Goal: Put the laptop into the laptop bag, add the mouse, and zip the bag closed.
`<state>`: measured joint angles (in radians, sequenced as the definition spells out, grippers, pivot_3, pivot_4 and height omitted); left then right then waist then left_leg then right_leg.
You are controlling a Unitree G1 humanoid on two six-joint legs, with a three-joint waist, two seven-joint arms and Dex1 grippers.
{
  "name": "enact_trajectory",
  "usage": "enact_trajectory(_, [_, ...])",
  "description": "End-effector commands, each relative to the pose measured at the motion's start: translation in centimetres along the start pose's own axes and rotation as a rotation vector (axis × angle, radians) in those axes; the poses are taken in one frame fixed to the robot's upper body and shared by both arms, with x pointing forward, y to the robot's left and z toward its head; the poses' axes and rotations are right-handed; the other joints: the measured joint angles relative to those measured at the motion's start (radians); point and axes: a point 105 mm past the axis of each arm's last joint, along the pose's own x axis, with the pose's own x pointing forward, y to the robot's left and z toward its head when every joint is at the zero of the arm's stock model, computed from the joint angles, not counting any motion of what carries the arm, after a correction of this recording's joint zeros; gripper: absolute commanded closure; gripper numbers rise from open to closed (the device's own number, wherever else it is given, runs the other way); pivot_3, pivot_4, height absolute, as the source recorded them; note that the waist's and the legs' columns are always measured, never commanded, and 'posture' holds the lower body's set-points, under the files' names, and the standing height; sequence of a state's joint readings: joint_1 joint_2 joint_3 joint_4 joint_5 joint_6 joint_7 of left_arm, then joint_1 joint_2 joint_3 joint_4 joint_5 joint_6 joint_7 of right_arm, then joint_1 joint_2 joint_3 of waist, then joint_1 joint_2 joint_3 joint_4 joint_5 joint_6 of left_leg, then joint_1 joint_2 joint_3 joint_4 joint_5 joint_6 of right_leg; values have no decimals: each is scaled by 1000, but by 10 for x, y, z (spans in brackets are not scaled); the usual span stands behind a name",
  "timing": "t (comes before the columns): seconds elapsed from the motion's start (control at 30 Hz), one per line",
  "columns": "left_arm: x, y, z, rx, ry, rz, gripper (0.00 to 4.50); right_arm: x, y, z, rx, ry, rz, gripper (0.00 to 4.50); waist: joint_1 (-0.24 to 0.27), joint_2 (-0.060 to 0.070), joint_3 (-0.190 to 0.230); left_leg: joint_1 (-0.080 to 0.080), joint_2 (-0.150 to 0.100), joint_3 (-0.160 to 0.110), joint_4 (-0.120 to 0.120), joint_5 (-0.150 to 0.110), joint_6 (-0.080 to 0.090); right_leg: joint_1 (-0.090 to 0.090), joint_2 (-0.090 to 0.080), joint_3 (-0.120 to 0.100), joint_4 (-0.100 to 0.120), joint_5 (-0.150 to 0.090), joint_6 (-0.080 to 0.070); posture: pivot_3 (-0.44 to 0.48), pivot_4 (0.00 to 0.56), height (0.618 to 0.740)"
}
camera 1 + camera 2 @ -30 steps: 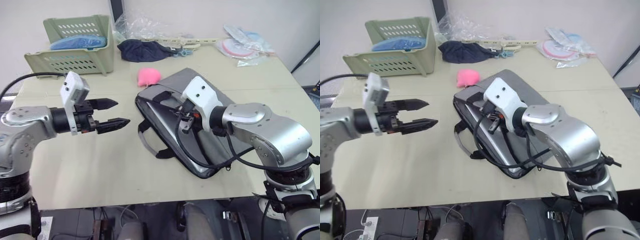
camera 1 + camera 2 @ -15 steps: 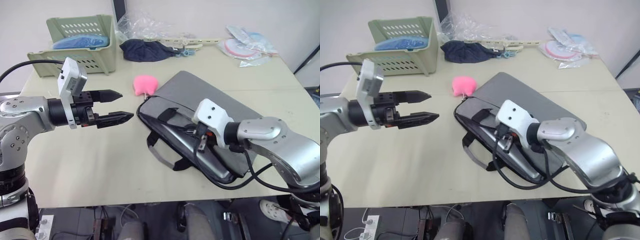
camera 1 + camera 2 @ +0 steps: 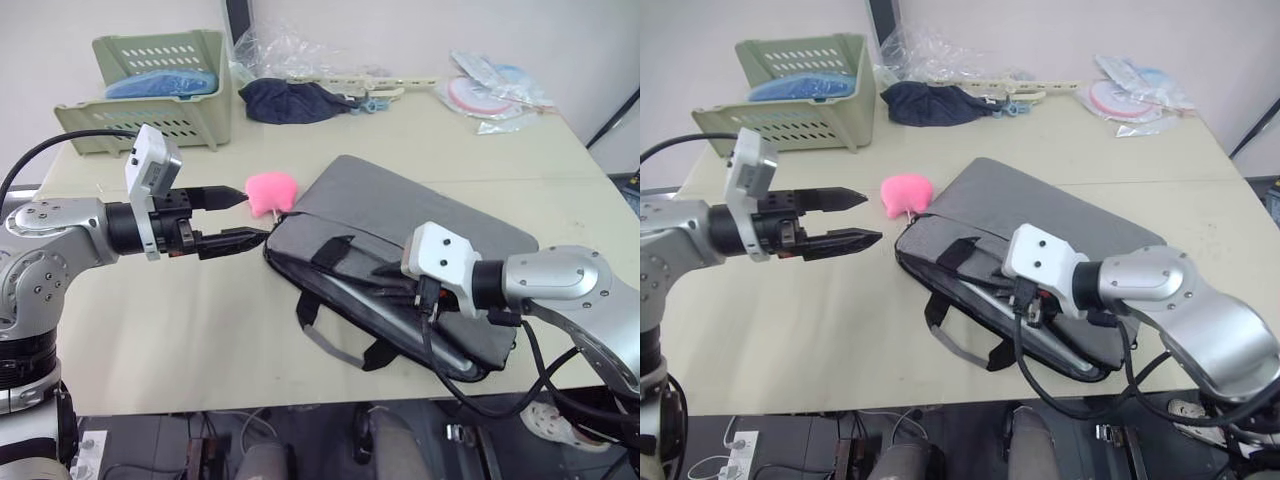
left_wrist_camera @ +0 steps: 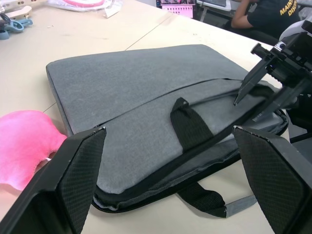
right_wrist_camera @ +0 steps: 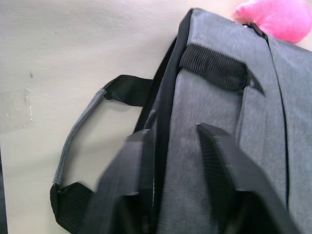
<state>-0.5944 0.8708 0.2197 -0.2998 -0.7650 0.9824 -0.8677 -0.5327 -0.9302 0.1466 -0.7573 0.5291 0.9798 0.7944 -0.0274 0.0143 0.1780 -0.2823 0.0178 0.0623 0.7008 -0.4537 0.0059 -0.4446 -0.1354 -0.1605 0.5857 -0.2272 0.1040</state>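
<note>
The grey laptop bag [image 3: 400, 250] lies flat in the middle of the frame on a pale table [image 3: 180, 330]. It is made of soft woven cloth with black strap handles [image 3: 335, 250] and a dark zipper edge along its near side. A thin silver strip, maybe the laptop, shows in the open edge, but it is hard to be sure.

The left gripper [image 3: 235, 215] sits at centre left with its two pointed black fingers spread apart and holding nothing. Its tips are just beside the bag's corner and a fluffy pink toy [image 3: 270, 190].

The right gripper [image 5: 180, 161] is at the lower right of the head views, at the bag's near edge. From the head views I cannot tell what its fingers do. The right wrist view shows more: the two black fingers are a little apart, with the bag's edge and zipper line between them. A grey loop handle [image 5: 80, 139] lies flat on the table beside them.

The left wrist view shows the bag's smooth top and the right gripper's thin tips above the bag near its open edge. A person in a dark shirt [image 4: 265, 19] sits far behind.

A green plastic basket [image 3: 150, 85] with holes stands at the upper left.
</note>
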Motion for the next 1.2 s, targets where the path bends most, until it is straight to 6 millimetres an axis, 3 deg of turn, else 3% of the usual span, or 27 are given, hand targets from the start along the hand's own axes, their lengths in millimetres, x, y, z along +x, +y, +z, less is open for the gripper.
enact_trajectory(0.03, [1,1,-2,8,-9,-8,0,-8,-8,12,-51,-39,-53,1574,1,0,0,0,0,0,0,0,0,0,0,0,0,0,0,0,150,740])
enact_trajectory(0.23, [-1,9,-11,-28,-3,4,0,-30,-39,34,59,-123,-130,1574,-1,0,0,0,0,0,1,0,0,0,0,0,1,0,0,0,150,740])
enact_trajectory(0.33, [-6,26,-26,-80,-1,37,0,-70,-71,36,221,-171,-266,1574,1,0,0,0,0,0,1,0,0,0,0,0,1,0,0,0,150,740])
enact_trajectory(0.43, [-7,39,-36,-101,-4,53,0,-95,-78,28,334,-172,-329,1574,7,0,0,-1,0,0,1,0,0,0,0,-1,0,0,0,0,150,740])
enact_trajectory(0.53, [-6,53,-46,-133,-22,64,0,-114,-78,7,415,-116,-416,1574,14,-1,0,-1,0,0,0,0,0,0,0,-1,0,0,0,0,150,740])
enact_trajectory(0.7, [14,74,-70,-194,-38,65,0,-136,-53,-54,629,-14,-546,1574,34,-3,-2,-2,0,2,0,0,0,2,1,-1,1,0,0,0,150,740])
enact_trajectory(0.9, [35,86,-79,-279,-94,40,0,-148,-14,-97,819,18,-629,1574,37,-5,-2,-2,-1,4,1,0,1,2,0,2,2,1,1,0,150,740])
enact_trajectory(1.2, [59,89,-94,-315,-79,12,0,-152,19,-126,958,44,-684,1574,23,-6,-2,0,-1,4,1,0,1,3,0,3,3,1,1,0,150,740])
